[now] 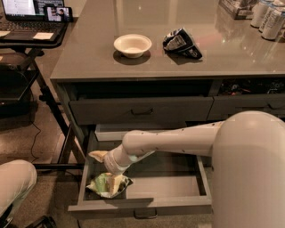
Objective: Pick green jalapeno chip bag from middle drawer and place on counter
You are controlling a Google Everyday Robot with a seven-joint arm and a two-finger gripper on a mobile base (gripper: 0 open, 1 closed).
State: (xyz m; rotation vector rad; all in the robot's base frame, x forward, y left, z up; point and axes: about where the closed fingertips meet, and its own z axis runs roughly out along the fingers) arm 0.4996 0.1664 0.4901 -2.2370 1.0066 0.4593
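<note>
The green jalapeno chip bag [108, 185] lies crumpled in the front left corner of the pulled-out middle drawer [147, 207]. My gripper [107, 169] reaches down into the drawer, just above and touching the top of the bag. It is open: one pale finger [98, 155] sticks out to the left, and the other points down at the bag. The bag rests on the drawer floor. The counter [169, 67] is above, with my white arm [178, 138] crossing in front of the cabinet.
A white bowl [132, 45] and a black-and-white snack bag [180, 43] sit on the counter. Cans [267, 18] stand at its far right. A closed drawer [142, 111] is above the open one. A black desk with a laptop [26, 13] stands at left.
</note>
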